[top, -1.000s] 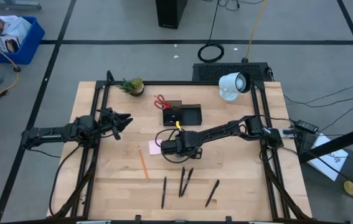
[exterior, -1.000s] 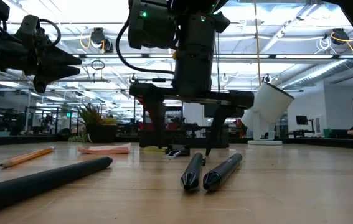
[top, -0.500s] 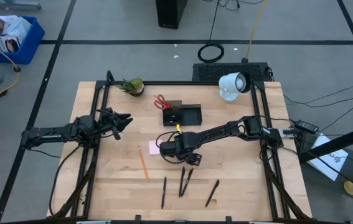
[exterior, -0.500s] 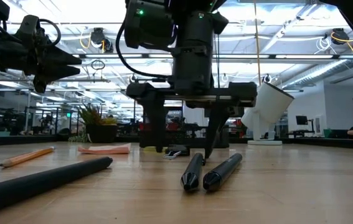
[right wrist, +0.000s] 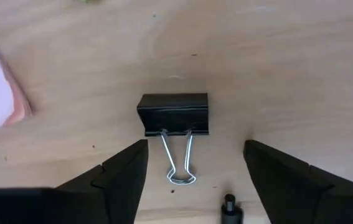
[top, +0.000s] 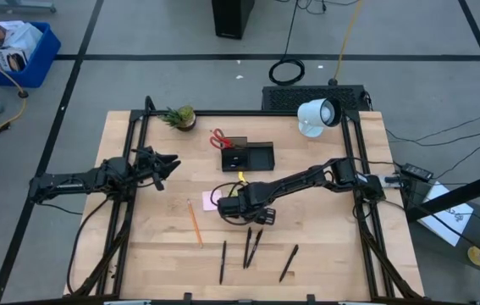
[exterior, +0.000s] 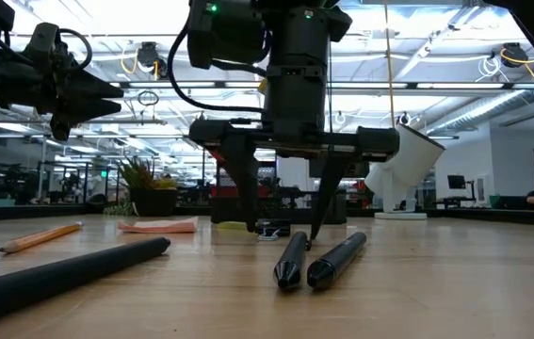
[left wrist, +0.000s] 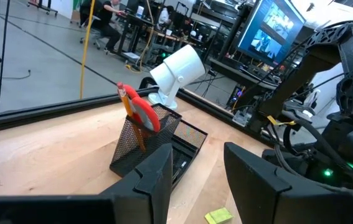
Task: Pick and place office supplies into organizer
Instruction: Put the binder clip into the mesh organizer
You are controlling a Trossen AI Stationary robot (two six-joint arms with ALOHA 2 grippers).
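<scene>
A black binder clip [right wrist: 174, 114] with a wire handle lies flat on the table. My right gripper [right wrist: 195, 149] points down over it, open, one finger on each side and clear of it; the low view shows the gripper [exterior: 285, 226] just above the wood. The pink sticky-note pad [top: 211, 201] lies beside it. The black organizer [top: 248, 155] holds the red-handled scissors [top: 219, 138] upright in its cup. An orange pencil [top: 195, 223] and several black pens [top: 251, 247] lie nearer the front. My left gripper [top: 170, 163] waits open at the left, above the table.
A potted plant [top: 180, 116] stands at the far left and a white round device [top: 316, 116] at the far right. A small yellow piece [top: 242, 170] lies in front of the organizer. Two pens [exterior: 314, 259] lie close in front of my right gripper.
My right gripper has stayed over the binder clip and its fingers have drawn somewhat closer together, still apart from the clip. The clip has not moved.
</scene>
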